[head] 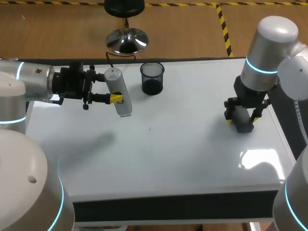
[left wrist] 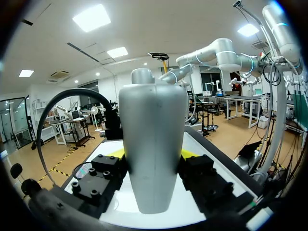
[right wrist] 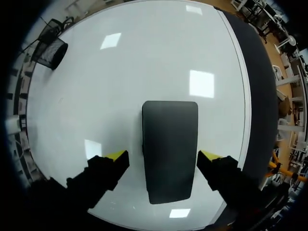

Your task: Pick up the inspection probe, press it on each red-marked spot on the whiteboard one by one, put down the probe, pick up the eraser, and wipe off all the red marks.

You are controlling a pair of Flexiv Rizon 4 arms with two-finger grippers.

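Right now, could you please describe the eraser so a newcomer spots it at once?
On the whiteboard, far right, straddled by the right gripper, lies the eraser. It is a dark rectangular block, unlike the round mesh cup and silver probe.

Black mesh cup [head: 152, 78], standing upright, open-topped, dark inside
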